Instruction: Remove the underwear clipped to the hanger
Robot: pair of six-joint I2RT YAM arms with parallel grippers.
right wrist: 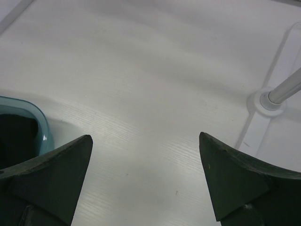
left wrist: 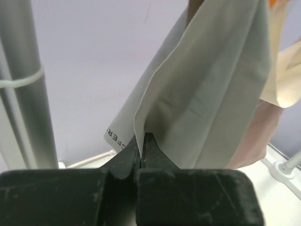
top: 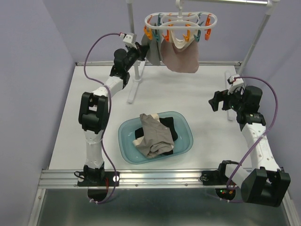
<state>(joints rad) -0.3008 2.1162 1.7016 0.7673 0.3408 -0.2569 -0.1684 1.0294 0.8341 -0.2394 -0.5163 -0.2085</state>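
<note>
1. Two pieces of the underwear hang from the hanger [top: 181, 22] in the top view: the grey garment [top: 154, 52] on its left side and the pale pink garment [top: 181, 60] under its middle. Two more lie in the teal basin [top: 123, 141] on the table [top: 211, 155]: the beige garment [top: 153, 135] heaped over the black garment [top: 170, 126].
2. Same view: the left arm is raised toward the rack, and the left gripper [top: 145, 51] sits at the left side edge of the grey garment. The right gripper [top: 217, 101] hangs low over the table to the right of the basin, well apart from the hanger.
3. Left wrist view: the left gripper [left wrist: 142, 141] is clamped tight on the side edge of the grey garment [left wrist: 211, 94], with a label edge showing just beside the fingers. The pale pink garment [left wrist: 254, 136] hangs behind it. A rack pole [left wrist: 23, 94] stands at the left. The clip holding the grey garment is not visible from here.
4. Right wrist view: the right gripper [right wrist: 145, 139] is spread wide and holds nothing. Below it lie bare table, a corner of the basin [right wrist: 42, 127] and a pole foot [right wrist: 270, 99].
5. Our judgement of the step: the grasp on the third garment is made, and the pull-off is not yet begun.
6. The next move calls for a steady downward pull, away from the hanger, so that the clip lets go. We expect the hanger to swing on its hook, and the edge may slip from such a thin pinch.
</note>
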